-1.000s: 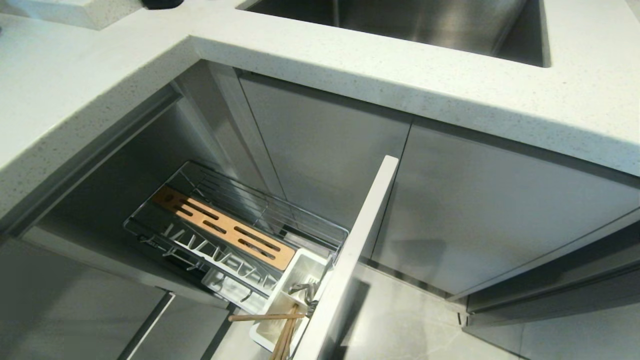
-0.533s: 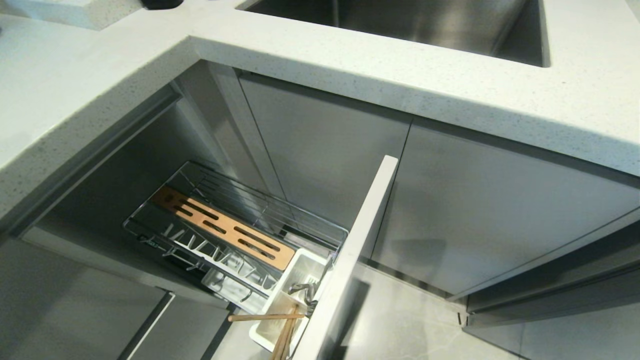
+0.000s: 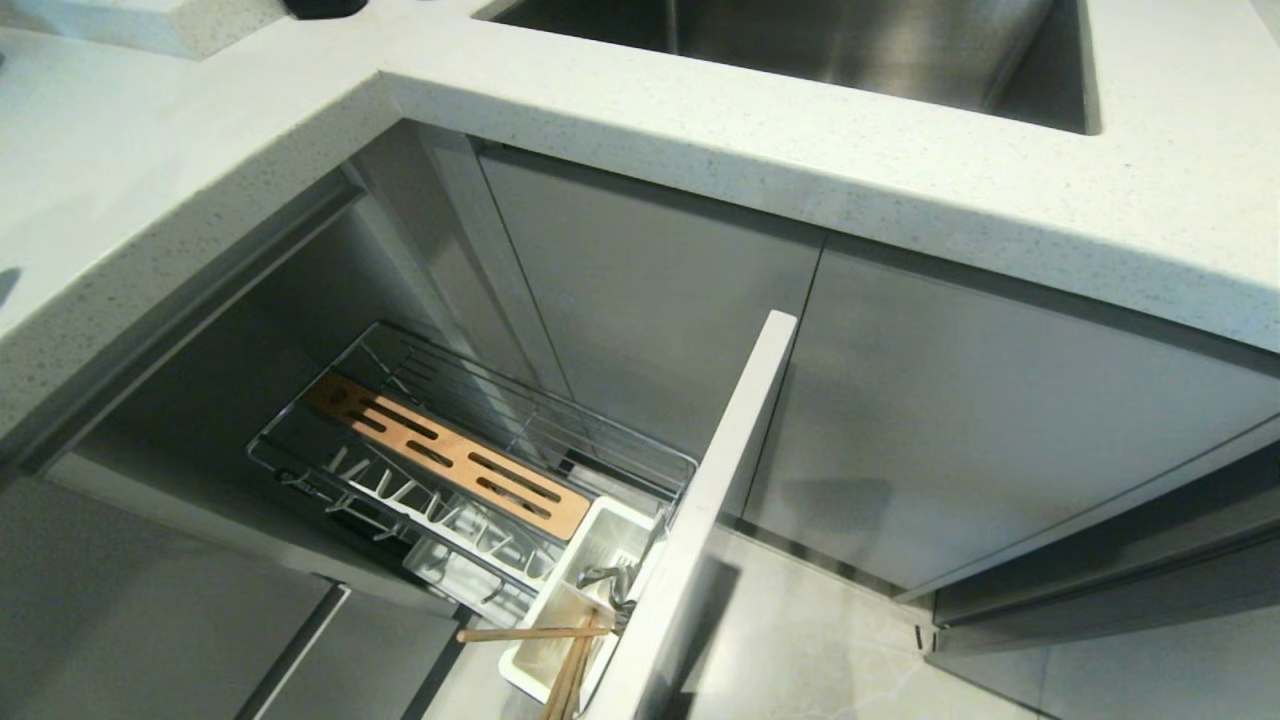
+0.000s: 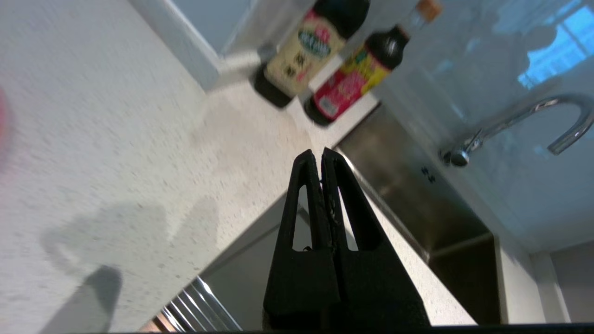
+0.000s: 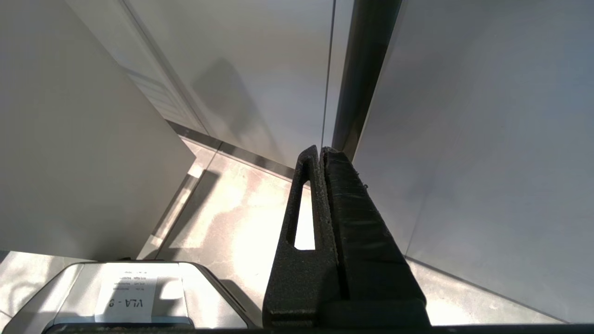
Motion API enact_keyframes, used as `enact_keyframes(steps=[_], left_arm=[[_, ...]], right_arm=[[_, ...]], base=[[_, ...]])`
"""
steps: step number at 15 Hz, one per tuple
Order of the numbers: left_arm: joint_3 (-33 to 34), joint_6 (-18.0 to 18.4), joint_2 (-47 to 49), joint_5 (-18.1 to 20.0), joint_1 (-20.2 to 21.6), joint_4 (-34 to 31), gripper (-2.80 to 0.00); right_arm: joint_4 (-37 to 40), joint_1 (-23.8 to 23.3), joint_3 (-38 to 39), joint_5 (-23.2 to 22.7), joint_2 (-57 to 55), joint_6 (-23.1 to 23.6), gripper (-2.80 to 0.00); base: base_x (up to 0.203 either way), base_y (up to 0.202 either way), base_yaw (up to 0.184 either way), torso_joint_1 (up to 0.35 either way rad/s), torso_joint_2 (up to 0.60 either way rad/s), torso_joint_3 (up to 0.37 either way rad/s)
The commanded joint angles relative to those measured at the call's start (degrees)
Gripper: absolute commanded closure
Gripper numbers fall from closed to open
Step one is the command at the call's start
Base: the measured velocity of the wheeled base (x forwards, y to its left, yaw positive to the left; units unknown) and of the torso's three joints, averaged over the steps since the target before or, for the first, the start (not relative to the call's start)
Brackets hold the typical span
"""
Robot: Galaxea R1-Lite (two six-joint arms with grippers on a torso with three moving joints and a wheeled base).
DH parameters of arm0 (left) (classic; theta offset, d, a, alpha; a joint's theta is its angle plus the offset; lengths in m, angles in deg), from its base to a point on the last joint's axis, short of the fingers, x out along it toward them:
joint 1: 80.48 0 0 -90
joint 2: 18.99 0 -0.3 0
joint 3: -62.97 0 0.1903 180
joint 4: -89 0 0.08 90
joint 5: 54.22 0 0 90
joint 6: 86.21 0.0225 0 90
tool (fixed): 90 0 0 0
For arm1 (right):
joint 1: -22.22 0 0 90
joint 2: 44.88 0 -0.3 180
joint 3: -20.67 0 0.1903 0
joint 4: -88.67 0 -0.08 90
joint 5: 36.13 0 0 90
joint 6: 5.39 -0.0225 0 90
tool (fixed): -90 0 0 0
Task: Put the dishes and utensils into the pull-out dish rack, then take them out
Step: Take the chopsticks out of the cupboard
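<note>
Left tool (image 4: 320, 155) closed, empty, above speckled white surface (image 4: 116, 153); light wooden chopsticks (image 3: 568, 668) and silver spoon (image 3: 605, 580) sit in chrome wire pull-out rack (image 3: 420, 455); judged between items: fetch a dish next.

One legible text: a white paper label (image 5: 124, 297) on a grey device (image 5: 69, 297) at lower left of the right wrist view read "VLA - 9", upside down. Two dark sauce bottles (image 4: 306, 51) in the left wrist view carried printed labels, too blurred to read.

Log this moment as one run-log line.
rack: pulled out | chopsticks: in caddy | left end effector: shut, empty, over counter
</note>
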Motion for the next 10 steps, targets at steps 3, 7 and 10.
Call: enact_keyframes(steps=[3,7,10], left_arm=[[-0.5,-0.8,9.1,-6.4,-15.4,-3.9,0.0],[-0.1,-2.4,13.1,-9.2,-30.8,-15.1,0.0],[-0.2,-2.2,15.4,-9.3,-33.7,-21.5,0.0]], right_arm=[[0.0,0.0,0.1,0.0,0.0,0.0,0.0],[0.0,0.0,0.1,0.0,0.0,0.0,0.0],[0.0,0.0,0.1,0.0,0.0,0.0,0.0]], base=[[0.0,0.0,0.0,0.0,0.0,0.0],[0.0,0.0,0.0,0.0,0.0,0.0],[0.0,0.0,0.0,0.0,0.0,0.0]])
